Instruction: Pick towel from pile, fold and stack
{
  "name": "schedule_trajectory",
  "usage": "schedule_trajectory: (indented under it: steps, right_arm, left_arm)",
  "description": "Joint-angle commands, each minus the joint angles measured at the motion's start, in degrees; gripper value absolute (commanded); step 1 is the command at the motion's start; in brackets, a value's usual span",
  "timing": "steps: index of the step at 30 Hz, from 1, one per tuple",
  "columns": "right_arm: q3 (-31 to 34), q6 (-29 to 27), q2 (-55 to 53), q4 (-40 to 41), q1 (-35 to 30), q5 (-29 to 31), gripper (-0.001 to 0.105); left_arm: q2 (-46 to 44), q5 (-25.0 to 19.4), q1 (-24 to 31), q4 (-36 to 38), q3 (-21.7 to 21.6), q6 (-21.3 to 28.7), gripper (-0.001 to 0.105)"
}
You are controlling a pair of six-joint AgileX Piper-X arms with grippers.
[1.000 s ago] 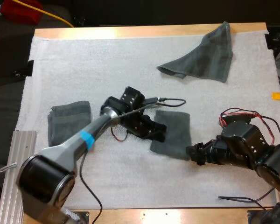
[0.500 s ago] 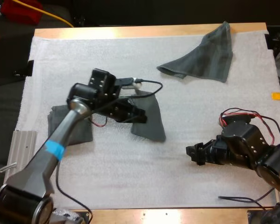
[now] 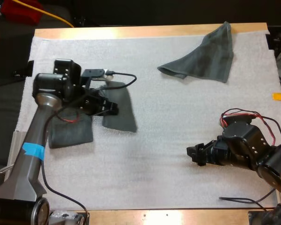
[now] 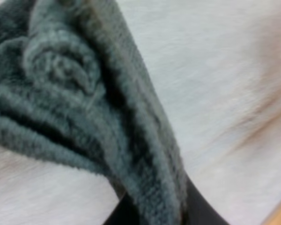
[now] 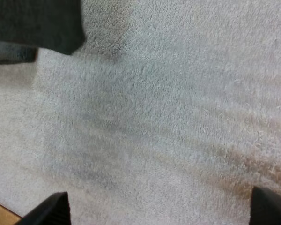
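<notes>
My left gripper [image 3: 110, 108] is shut on a folded dark grey-green towel [image 3: 120, 110], holding it just right of the folded towel [image 3: 70, 130] lying at the mat's left. In the left wrist view the towel's [image 4: 84, 108] thick folds bunch against a black finger [image 4: 196, 211]. A crumpled towel [image 3: 203, 58] lies at the back edge of the mat, right of centre. My right gripper [image 3: 191, 154] is held high over bare mat at the right, its fingertips [image 5: 51, 211] standing wide apart with nothing between them.
The white mat [image 3: 154, 136] covers the wooden table. An aluminium rail [image 3: 16, 154] runs along the mat's left front edge. A loose cable [image 3: 243, 200] lies on the mat near the right front corner.
My left gripper has carried the folded towel leftwards from the middle of the mat to beside the folded towel at the left. The right arm has stayed still.
</notes>
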Motion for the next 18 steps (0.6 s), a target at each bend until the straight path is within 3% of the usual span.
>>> schedule_trajectory:
  steps: [1, 4, 9, 18]
  right_arm:
    - [-0.1, 0.1, -0.3, 0.6, 0.1, 0.1, 0.074]
    - [-0.1, 0.1, -0.3, 0.6, 0.1, 0.1, 0.074]
    - [-0.1, 0.1, -0.3, 0.6, 0.1, 0.1, 0.074]
    - [-0.1, 0.1, -0.3, 0.6, 0.1, 0.1, 0.074]
  left_arm:
    - [-0.8, -1.8, 0.6, 1.0, -0.6, 1.4, 0.0]
    - [-0.8, -2.7, 2.0, 1.0, -0.5, 3.3, 0.0]
    - [-0.8, -10.2, 4.2, 1.2, -0.5, 4.4, 0.0]
    - [1.2, -13.9, 7.6, 1.4, -0.5, 5.3, 0.0]
